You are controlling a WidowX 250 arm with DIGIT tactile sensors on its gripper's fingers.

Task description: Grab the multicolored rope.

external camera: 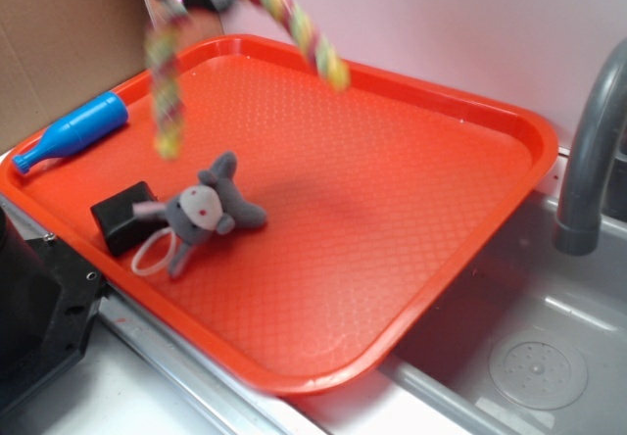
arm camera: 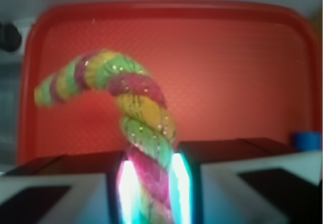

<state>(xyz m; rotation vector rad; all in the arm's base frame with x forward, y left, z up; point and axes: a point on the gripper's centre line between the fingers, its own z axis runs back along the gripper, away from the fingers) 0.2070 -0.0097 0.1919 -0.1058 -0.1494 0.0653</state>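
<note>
Orange tray (external camera: 421,259) with a textured floor and raised rim, lying tilted across a grey sink (external camera: 549,357); its right corner overhangs the basin. Grey faucet (external camera: 588,151) stands just beside the tray's right edge. Cardboard panel (external camera: 59,43) behind at the left, pale wall (external camera: 441,24) behind at the right. Dark equipment (external camera: 39,308) at the lower left, next to the tray rim.

The centre and right of the tray floor are bare; all loose items sit along the left side. Front rim and right corner carry nothing.

Blue bottle (external camera: 73,131) lies on its side at the far left edge, neck pointing outward over the rim. Black block (external camera: 122,217) sits on the tray near the left rim, touching the grey plush mouse (external camera: 206,210), which lies flat with its white loop (external camera: 152,252) toward the front.

Gripper (arm camera: 150,183) is at the top of the exterior view, mostly cut off and blurred. Wrist view shows its two fingers (arm camera: 60,183) clamped narrow on the rope (arm camera: 146,133), which fills the gap between them. The rope is lifted clear of the tray: in the exterior view both ends dangle from the gripper, one hanging down over the left side above the mouse, the other angling right over the back rim. The rope is motion-blurred.
</note>
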